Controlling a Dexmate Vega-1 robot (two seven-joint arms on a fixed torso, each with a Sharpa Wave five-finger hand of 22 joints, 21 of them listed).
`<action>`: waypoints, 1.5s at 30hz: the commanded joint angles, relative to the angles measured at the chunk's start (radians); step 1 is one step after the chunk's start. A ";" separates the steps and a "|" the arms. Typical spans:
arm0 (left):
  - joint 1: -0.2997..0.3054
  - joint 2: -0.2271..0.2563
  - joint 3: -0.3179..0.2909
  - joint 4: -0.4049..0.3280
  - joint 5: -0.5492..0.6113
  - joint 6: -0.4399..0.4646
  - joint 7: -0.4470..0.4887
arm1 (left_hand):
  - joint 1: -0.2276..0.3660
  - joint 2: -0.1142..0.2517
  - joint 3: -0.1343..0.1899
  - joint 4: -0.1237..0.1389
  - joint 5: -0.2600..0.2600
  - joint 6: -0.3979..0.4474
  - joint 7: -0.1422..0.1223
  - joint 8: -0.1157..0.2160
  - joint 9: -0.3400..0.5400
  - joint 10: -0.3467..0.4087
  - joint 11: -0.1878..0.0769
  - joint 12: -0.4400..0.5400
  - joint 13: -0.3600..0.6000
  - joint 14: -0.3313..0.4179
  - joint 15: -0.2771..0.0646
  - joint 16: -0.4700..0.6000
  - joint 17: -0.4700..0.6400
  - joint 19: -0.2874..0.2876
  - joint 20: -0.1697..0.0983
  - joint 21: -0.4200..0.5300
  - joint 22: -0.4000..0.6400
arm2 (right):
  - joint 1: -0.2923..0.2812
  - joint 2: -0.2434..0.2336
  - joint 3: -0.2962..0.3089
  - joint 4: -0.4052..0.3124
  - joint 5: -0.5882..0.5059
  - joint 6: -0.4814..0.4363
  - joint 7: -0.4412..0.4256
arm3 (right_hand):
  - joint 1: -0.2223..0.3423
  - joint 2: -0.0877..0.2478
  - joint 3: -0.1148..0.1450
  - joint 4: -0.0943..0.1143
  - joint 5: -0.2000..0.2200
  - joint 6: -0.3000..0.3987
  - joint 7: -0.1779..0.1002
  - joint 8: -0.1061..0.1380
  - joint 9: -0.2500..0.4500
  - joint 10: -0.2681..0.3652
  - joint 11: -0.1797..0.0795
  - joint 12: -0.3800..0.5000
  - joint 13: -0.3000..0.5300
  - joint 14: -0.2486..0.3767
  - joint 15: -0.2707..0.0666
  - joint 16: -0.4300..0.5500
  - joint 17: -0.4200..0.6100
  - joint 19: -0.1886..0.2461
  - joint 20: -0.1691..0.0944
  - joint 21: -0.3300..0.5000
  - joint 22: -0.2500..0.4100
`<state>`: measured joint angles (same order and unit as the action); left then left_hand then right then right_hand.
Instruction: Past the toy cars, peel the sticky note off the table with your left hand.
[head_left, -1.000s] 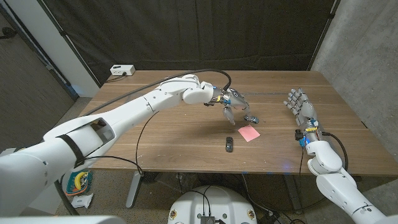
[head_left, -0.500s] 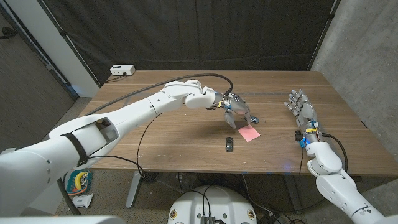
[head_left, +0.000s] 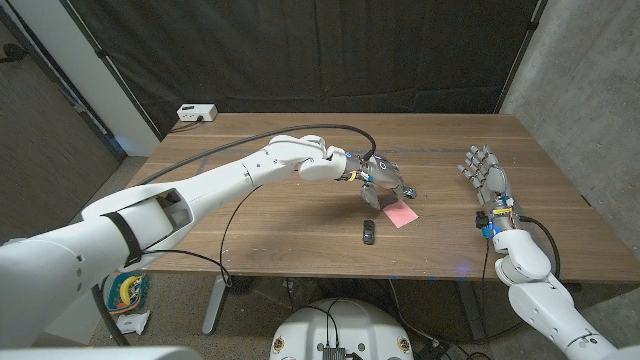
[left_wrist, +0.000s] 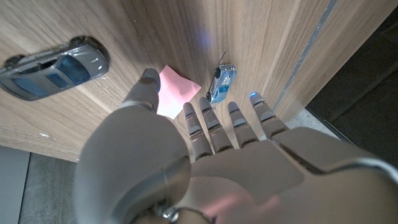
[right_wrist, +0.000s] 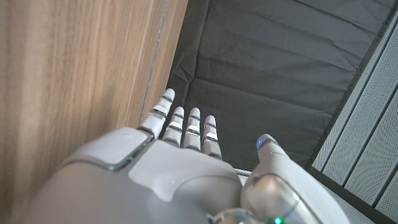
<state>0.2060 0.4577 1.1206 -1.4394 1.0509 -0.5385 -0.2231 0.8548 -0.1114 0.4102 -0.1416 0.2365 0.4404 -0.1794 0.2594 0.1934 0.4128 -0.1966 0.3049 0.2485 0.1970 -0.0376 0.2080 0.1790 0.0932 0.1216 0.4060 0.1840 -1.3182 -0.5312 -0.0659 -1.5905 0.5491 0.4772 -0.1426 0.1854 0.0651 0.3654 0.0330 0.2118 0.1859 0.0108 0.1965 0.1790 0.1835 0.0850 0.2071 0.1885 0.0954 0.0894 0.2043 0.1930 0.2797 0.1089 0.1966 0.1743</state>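
- Wooden table (head_left: 260, 215), brown plank grain, with a pale seam running along its far part.
- White box (head_left: 196, 113) with cable at table's far left corner.
- Black curtain (head_left: 300, 50) behind the table.
- Grey wall panel (head_left: 590, 80) on the right.
- Basket of coloured items on floor under table's left end.

Wooden table (head_left: 260, 215), pink sticky note (head_left: 401, 214), dark toy car (head_left: 369, 232), light toy car (left_wrist: 221, 83), white box (head_left: 196, 113) at far corner
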 joint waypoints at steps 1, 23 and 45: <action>0.000 0.010 0.026 -0.004 0.034 0.007 0.036 | -0.007 -0.007 -0.011 0.000 0.001 -0.001 0.010 -0.003 0.004 0.000 0.007 0.009 0.006 0.009 -0.050 0.002 0.006 0.002 0.010 -0.006 0.003 | 0.008 0.003 0.000 0.011 0.006 0.002 0.008 | -0.010 0.000 -0.003 0.001 -0.004 0.005 0.001 0.001 0.005 0.006 0.000 -0.003 0.004 0.011 0.001 0.003 0.004 0.007 -0.002 0.006 0.002; 0.024 0.032 0.068 0.013 0.155 0.073 0.275 | 0.005 0.009 -0.060 0.005 0.022 0.091 0.014 0.017 0.009 0.088 -0.015 0.083 0.050 0.128 -0.120 0.026 0.020 0.053 -0.006 -0.006 0.007 | -0.002 0.004 0.007 0.001 0.007 -0.002 0.003 | -0.017 0.000 -0.005 0.002 -0.005 0.008 -0.001 -0.001 0.005 0.006 -0.001 -0.005 0.004 0.012 0.002 0.002 0.005 0.010 -0.003 0.005 0.002; 0.047 0.023 0.126 0.111 0.200 0.161 0.588 | 0.088 0.085 -0.104 -0.001 0.018 0.224 -0.013 0.061 0.010 0.233 -0.016 0.203 0.130 0.287 -0.167 0.079 0.061 0.138 -0.031 0.012 0.012 | 0.003 0.001 0.003 -0.010 0.004 -0.029 0.001 | -0.022 0.000 -0.007 0.001 -0.005 0.009 0.000 -0.002 0.005 0.007 0.000 -0.006 0.004 0.014 0.002 0.001 0.004 0.010 -0.002 0.004 0.002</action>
<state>0.2424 0.4890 1.2210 -1.3777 1.2391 -0.4208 0.2185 0.9395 -0.0268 0.3171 -0.1433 0.2596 0.6817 -0.1896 0.3281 0.2021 0.6469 -0.2162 0.5032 0.3726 0.4775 -0.0465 0.2778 0.2347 0.2208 0.0919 0.4167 0.1937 -1.3216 -0.5274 -0.0585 -1.5944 0.5562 0.4651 -0.1406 0.1722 0.0678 0.3613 0.0375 0.2076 0.1858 0.0107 0.1965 0.1790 0.1834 0.0850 0.2033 0.1885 0.1007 0.0947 0.2043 0.1928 0.2797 0.1089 0.1966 0.1742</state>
